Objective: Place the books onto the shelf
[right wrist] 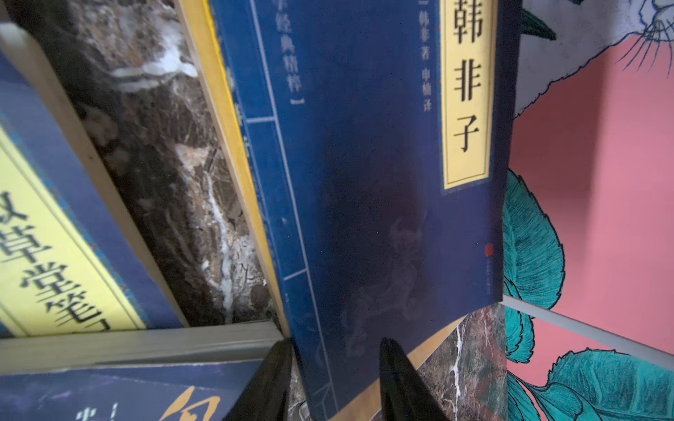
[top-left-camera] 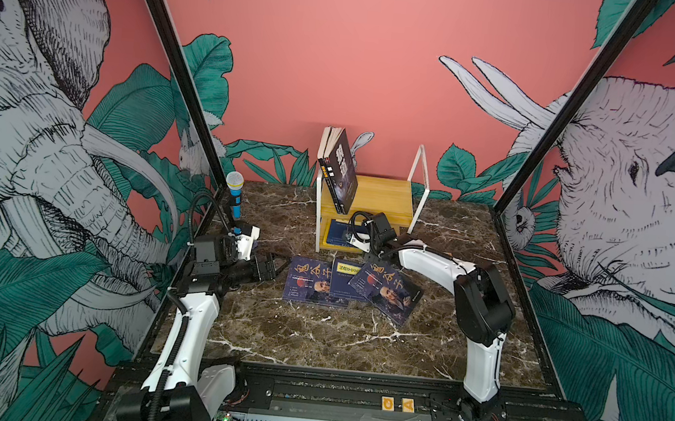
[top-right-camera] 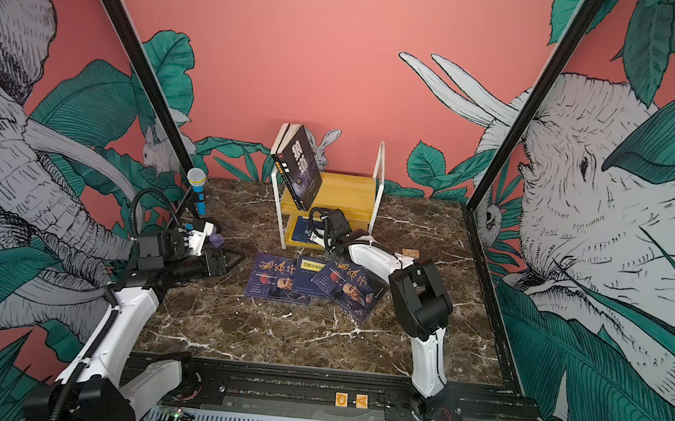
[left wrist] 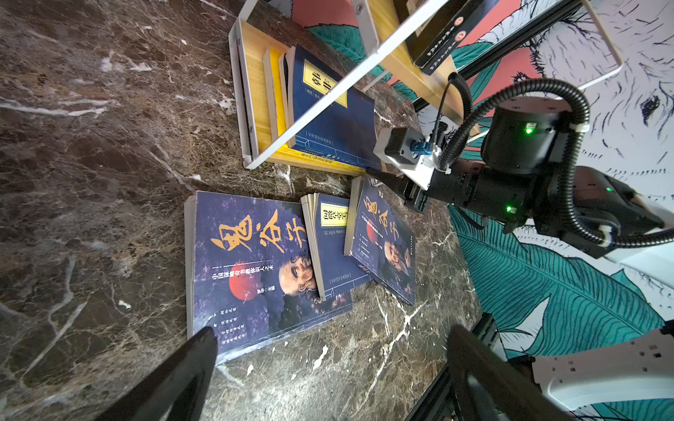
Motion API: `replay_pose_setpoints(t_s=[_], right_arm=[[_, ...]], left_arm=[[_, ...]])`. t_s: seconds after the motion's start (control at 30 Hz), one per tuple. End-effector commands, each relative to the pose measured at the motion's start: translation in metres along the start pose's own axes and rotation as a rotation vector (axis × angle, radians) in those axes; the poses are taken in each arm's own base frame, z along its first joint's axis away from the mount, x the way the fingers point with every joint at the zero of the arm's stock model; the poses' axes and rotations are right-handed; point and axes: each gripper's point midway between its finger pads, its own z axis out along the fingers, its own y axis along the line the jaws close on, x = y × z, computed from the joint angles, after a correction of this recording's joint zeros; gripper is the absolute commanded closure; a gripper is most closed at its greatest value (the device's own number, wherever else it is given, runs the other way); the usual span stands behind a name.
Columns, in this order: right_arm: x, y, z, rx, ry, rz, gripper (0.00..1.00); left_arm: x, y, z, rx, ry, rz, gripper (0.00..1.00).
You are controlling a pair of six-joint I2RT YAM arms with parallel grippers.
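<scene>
right hand (right wrist: 335, 340) straddles corner of navy book (right wrist: 364, 182) on lower shelf (left wrist: 253, 91).

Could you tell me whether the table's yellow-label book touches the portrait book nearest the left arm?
Touching. The left wrist view shows the yellow-label book lying partly atop that portrait book.

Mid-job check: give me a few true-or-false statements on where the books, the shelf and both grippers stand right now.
1. Three navy paperbacks lie overlapping on the brown marble table. True.
2. The black book with big white characters lies flat on the lower board of the yellow wooden, white-framed shelf. False: it stands leaning on the top board.
3. The left gripper is open and empty. True.
4. The right gripper is raised above the shelf. False: it is low at the lower tier, with its fingers on either side of the edge of a navy yellow-label book.
</scene>
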Motion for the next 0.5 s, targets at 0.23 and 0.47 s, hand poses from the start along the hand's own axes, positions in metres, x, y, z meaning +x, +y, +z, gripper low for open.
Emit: replay_pose_setpoints(t_s=[0.23, 0.47], right_arm=[[-0.0026, -0.0159, 0.0022, 0.04, -0.009, 0.017, 0.6], [-0.0043, -0.0191, -0.002, 0.042, -0.022, 0.027, 0.61]], left_arm=[[-0.0059, -0.0096, -0.0047, 0.023, -0.019, 0.025, 0.01], [-0.0065, -0.0099, -0.0049, 0.024, -0.02, 0.024, 0.01]])
